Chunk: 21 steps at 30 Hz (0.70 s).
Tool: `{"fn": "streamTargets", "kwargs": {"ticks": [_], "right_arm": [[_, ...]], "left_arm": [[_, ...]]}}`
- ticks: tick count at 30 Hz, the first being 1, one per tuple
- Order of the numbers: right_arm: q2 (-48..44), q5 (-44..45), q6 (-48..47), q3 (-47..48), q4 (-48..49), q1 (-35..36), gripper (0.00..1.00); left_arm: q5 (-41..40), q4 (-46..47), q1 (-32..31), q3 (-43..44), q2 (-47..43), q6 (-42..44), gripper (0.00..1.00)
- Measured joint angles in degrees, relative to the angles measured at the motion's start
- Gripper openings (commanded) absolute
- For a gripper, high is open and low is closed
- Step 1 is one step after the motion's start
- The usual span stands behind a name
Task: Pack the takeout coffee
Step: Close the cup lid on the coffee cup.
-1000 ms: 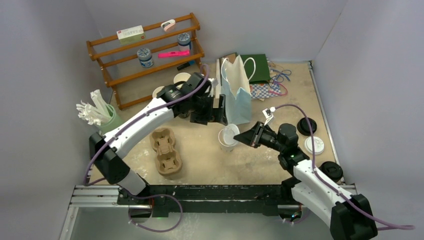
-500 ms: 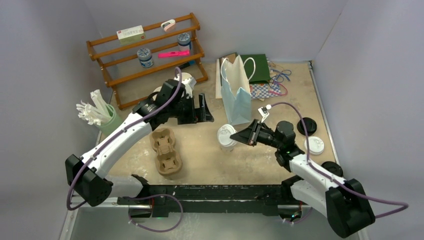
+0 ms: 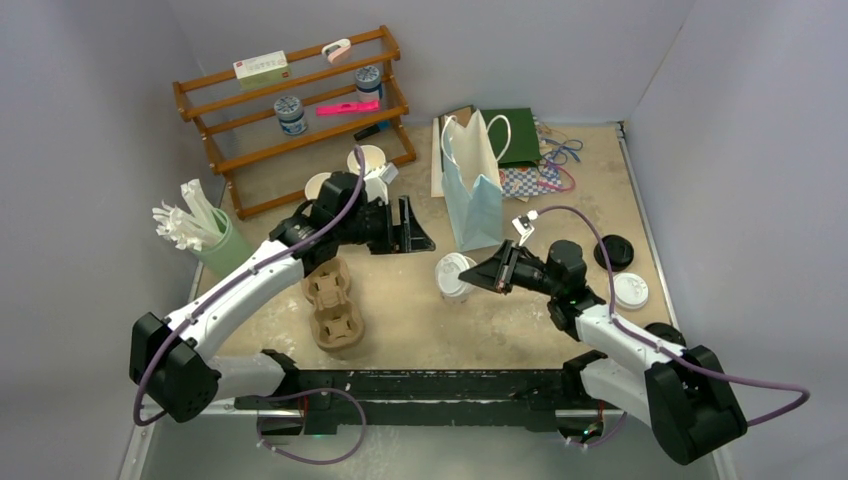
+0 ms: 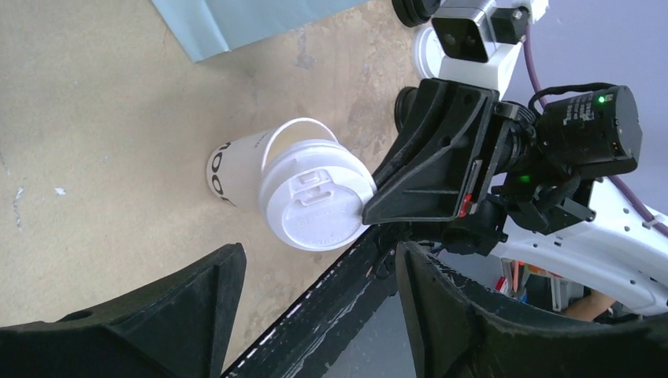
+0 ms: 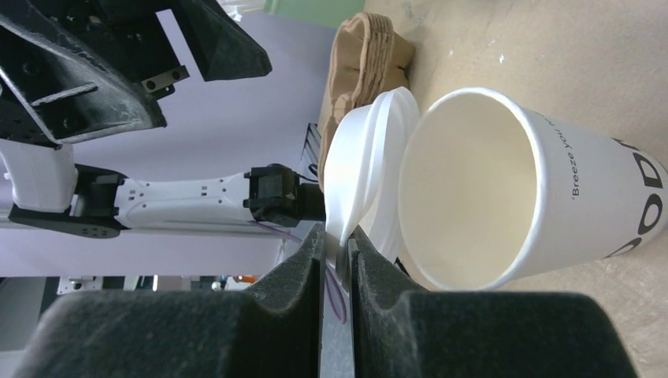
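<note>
The cream-white cup (image 3: 451, 292) stands on the table in front of the blue bag. In the right wrist view its mouth (image 5: 473, 189) is open. My right gripper (image 3: 480, 277) is shut on the rim of the white lid (image 3: 457, 267) and holds it tilted against the cup's rim; the fingertips (image 5: 311, 252) pinch the lid's edge (image 5: 354, 165). My left gripper (image 3: 413, 234) is open and empty, up and left of the cup. In the left wrist view the lid (image 4: 317, 201) covers the cup (image 4: 236, 161) between the open jaws. The black cup is not in view.
A brown pulp carrier (image 3: 333, 303) lies left of the cup. A pale blue paper bag (image 3: 473, 185) stands behind it. Loose black lids (image 3: 613, 251) and a white lid (image 3: 630, 290) lie at the right. Lidless cream cups (image 3: 368, 160), a wooden shelf (image 3: 290, 110) and a green holder (image 3: 215, 240) stand at the left.
My left arm has drawn back left, away from the bag, jaws still open. My right gripper has carried the white lid a little left onto the cup's rim.
</note>
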Motion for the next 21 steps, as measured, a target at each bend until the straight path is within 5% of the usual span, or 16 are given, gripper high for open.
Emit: {"fn": "streamTargets", "kwargs": {"ticks": [21], "right_arm": [[2.0, 1.8, -1.4, 1.6, -2.5, 0.0, 0.24]], "left_arm": [[6.0, 13.2, 0.0, -8.8, 2.3, 1.1, 0.7]]}}
